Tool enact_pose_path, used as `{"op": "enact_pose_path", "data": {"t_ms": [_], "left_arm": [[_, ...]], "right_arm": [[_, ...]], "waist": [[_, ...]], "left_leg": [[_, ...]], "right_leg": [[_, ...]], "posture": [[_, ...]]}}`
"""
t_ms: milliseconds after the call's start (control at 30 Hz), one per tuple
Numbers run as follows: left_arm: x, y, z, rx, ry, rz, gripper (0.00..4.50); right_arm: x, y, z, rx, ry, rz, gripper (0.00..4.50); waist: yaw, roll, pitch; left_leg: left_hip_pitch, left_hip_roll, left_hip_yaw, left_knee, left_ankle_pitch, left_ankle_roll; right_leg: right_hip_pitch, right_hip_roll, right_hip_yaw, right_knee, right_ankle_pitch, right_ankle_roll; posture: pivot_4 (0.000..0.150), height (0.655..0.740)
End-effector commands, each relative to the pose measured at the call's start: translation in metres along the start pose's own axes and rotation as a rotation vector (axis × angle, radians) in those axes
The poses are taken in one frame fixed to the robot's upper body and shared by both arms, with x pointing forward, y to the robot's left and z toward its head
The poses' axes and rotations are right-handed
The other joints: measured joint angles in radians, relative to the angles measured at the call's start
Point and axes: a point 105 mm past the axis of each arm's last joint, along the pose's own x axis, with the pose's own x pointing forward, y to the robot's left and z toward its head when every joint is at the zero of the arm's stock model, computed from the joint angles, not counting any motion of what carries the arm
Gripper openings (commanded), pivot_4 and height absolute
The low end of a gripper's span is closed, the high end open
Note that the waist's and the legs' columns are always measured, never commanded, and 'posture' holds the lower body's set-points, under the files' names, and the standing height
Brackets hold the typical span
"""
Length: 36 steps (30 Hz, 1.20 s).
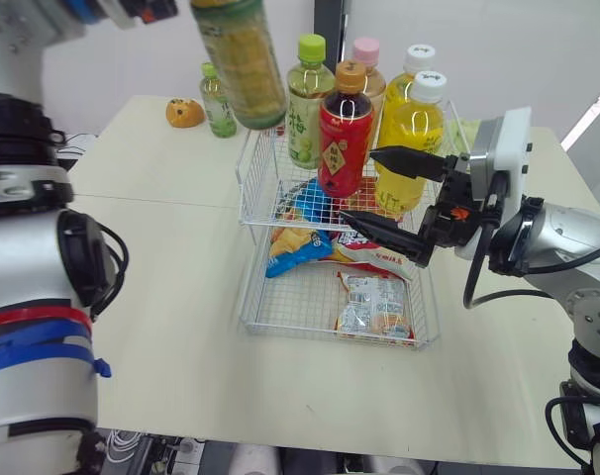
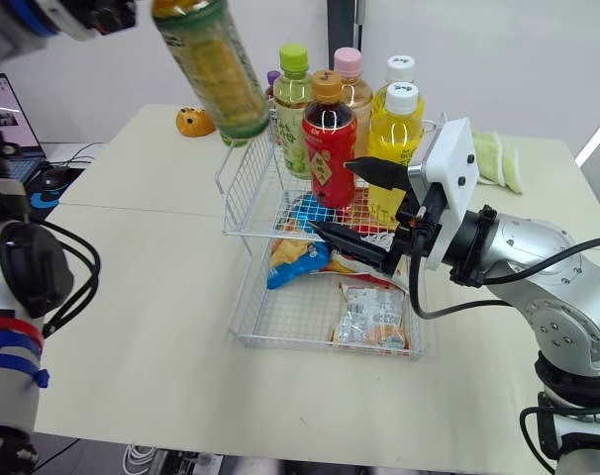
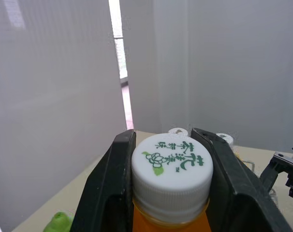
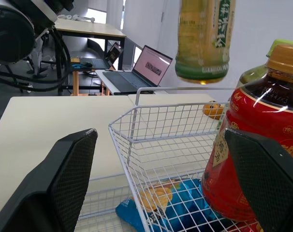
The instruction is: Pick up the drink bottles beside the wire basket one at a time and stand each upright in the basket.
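A green tea bottle [image 1: 243, 64] with a white cap [image 3: 171, 164] hangs tilted above the back left corner of the wire basket [image 1: 247, 173]. My left gripper [image 3: 171, 145] is shut on its cap. Several bottles stand upright in the basket, with a red one with a brown cap [image 1: 345, 139] in front. My right gripper [image 1: 356, 183] is open just in front of the red bottle, holding nothing. A small green bottle [image 1: 218, 104] stands on the table left of the basket.
Under the basket, a lower wire tray [image 1: 280, 307] holds snack packs [image 1: 374, 307]. An orange toy [image 1: 184, 112] lies near the small bottle. A green cloth [image 2: 498, 158] sits at the back right. Desks and a laptop [image 4: 149, 65] stand beyond the table.
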Motion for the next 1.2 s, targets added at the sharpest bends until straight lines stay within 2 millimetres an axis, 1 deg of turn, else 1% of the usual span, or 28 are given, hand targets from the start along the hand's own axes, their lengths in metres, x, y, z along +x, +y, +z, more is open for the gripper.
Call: {"op": "enact_pose_path", "data": {"t_ms": [33, 133, 267, 500, 633, 733, 833, 900, 933, 1033, 1133, 1167, 1200], "left_arm": [[0.010, -0.012, 0.008, 0.044, -0.037, -0.052, 1.38], [0.018, -0.015, -0.012, 0.032, -0.006, -0.074, 1.38], [0.023, -0.015, -0.035, 0.060, 0.044, -0.077, 1.38], [0.028, -0.006, -0.056, 0.064, 0.005, -0.044, 1.38], [0.032, -0.006, -0.068, 0.044, 0.010, -0.057, 1.38], [0.030, -0.008, -0.081, 0.018, 0.041, -0.070, 1.38], [0.028, -0.007, -0.087, 0.009, 0.053, -0.062, 1.38], [0.027, -0.006, -0.087, 0.011, 0.045, -0.056, 2.12], [0.027, -0.006, -0.085, 0.013, 0.034, -0.054, 2.37], [0.025, -0.007, -0.075, 0.017, -0.001, -0.057, 3.34], [0.019, -0.008, -0.060, 0.025, -0.037, -0.049, 4.31], [0.015, -0.008, -0.056, 0.031, -0.040, -0.044, 4.46], [0.011, -0.008, -0.053, 0.039, -0.038, -0.037, 4.46]], "right_arm": [[-0.007, 0.001, 0.013, -0.058, -0.035, -0.035, 4.50], [-0.009, 0.002, 0.012, -0.061, -0.028, -0.046, 4.50], [-0.010, 0.003, 0.012, -0.061, -0.026, -0.060, 4.50], [-0.012, 0.003, 0.012, -0.060, -0.017, -0.080, 4.50], [-0.012, 0.003, 0.012, -0.058, -0.011, -0.085, 4.50], [-0.013, 0.002, 0.012, -0.059, -0.005, -0.089, 4.50], [-0.013, 0.001, 0.012, -0.058, -0.001, -0.091, 4.50], [-0.014, 0.001, 0.012, -0.058, 0.000, -0.091, 4.50], [-0.014, 0.001, 0.012, -0.058, 0.001, -0.091, 4.50], [-0.015, 0.000, 0.011, -0.057, 0.007, -0.086, 4.50], [-0.016, -0.001, 0.012, -0.061, 0.011, -0.082, 4.50], [-0.018, -0.002, 0.013, -0.059, 0.013, -0.077, 4.50], [-0.020, -0.002, 0.015, -0.057, 0.013, -0.072, 4.50]], "waist": [[-0.003, 0.000, 0.000], [-0.004, 0.000, 0.000], [-0.011, 0.000, 0.000], [-0.010, 0.000, 0.000], [-0.010, 0.000, 0.000], [-0.014, 0.000, 0.000], [-0.013, 0.001, -0.001], [-0.014, 0.002, -0.001], [-0.014, 0.002, -0.001], [-0.014, 0.002, -0.001], [-0.014, 0.002, -0.001], [-0.014, 0.002, -0.001], [-0.015, 0.002, -0.001]], "left_leg": [[0.000, 0.000, 0.000, 0.000, 0.000, 0.000], [0.000, 0.000, 0.000, -0.001, 0.000, 0.000], [0.000, 0.000, 0.000, 0.001, 0.000, 0.000], [0.000, 0.000, 0.000, 0.001, 0.000, 0.000], [0.000, 0.000, 0.000, 0.001, 0.000, 0.000], [0.000, 0.000, 0.000, 0.001, 0.000, 0.000], [0.000, 0.000, 0.000, 0.001, 0.000, 0.000], [0.001, 0.000, 0.000, 0.002, 0.000, 0.000], [0.001, 0.000, 0.000, 0.002, 0.000, 0.000], [0.001, 0.000, 0.000, 0.003, 0.000, 0.000], [0.001, 0.000, 0.000, 0.003, 0.000, 0.000], [0.001, 0.000, 0.000, 0.003, 0.000, 0.000], [0.001, 0.000, 0.000, 0.003, 0.000, 0.000]], "right_leg": [[0.000, 0.000, 0.000, 0.000, 0.000, 0.000], [0.000, 0.000, 0.000, 0.000, 0.000, 0.000], [0.000, 0.000, 0.000, 0.001, 0.000, 0.000], [0.000, 0.000, 0.000, 0.002, 0.000, 0.000], [0.000, 0.000, 0.000, 0.002, 0.000, 0.000], [0.000, 0.000, 0.000, 0.002, 0.000, 0.000], [0.000, 0.000, 0.000, 0.002, 0.000, 0.000], [0.000, 0.000, 0.001, 0.003, 0.000, 0.000], [0.000, 0.000, 0.001, 0.003, 0.000, 0.000], [0.000, 0.000, 0.001, 0.004, 0.000, 0.000], [0.000, 0.000, 0.001, 0.004, 0.000, 0.000], [0.000, 0.000, 0.001, 0.004, 0.000, 0.000], [0.000, 0.000, 0.001, 0.005, 0.000, 0.000]], "posture": [[0.150, 0.7400], [0.150, 0.7400], [0.150, 0.7400], [0.150, 0.7400], [0.150, 0.7400], [0.150, 0.7400], [0.150, 0.7400], [0.150, 0.7400], [0.150, 0.7400], [0.150, 0.7400], [0.150, 0.7400], [0.150, 0.7400], [0.150, 0.7400]]}}
